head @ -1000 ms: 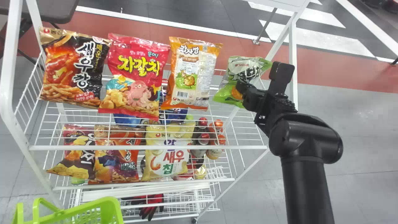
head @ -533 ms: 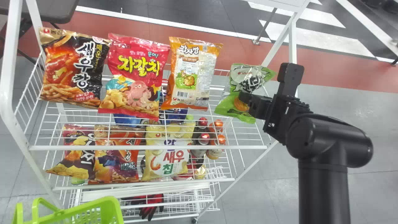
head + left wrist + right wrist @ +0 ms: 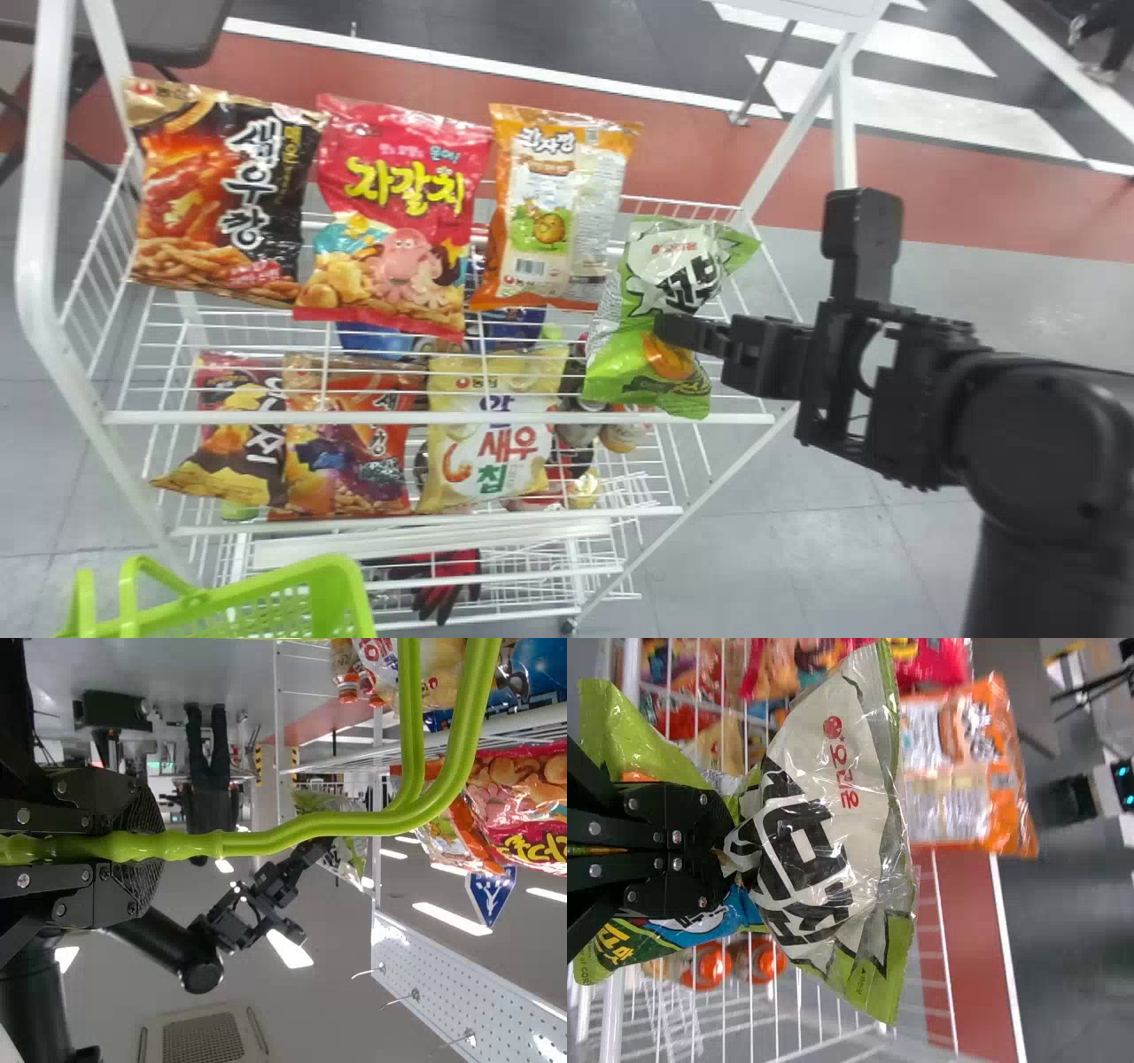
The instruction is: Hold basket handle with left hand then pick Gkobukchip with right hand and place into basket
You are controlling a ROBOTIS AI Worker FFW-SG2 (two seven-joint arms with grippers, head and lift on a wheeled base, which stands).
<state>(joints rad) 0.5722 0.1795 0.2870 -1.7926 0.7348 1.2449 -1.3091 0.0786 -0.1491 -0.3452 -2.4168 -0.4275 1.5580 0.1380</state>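
My right gripper (image 3: 678, 332) is shut on the green and white Gkobukchip bag (image 3: 687, 257), over the right end of the rack's upper basket shelf. In the right wrist view, the gripper (image 3: 726, 846) pinches the crumpled middle of the bag (image 3: 850, 771), which spreads out on both sides of it. The green basket (image 3: 341, 585) is at the head view's lower left edge. In the left wrist view my left gripper (image 3: 142, 846) is shut around the basket's green handle (image 3: 354, 824).
On the upper shelf stand a black-orange bag (image 3: 213, 195), a pink bag (image 3: 399, 213) and an orange bag (image 3: 554, 213). More snack bags (image 3: 492, 434) and bottles (image 3: 625, 434) are below. White posts (image 3: 844, 115) frame the rack; red-black gloves (image 3: 443, 585) lie low down.
The right gripper has drawn the bag down the head view, nearer to the robot, and the bag has tilted. The right forearm has swung out to the right. The basket has hardly shifted.
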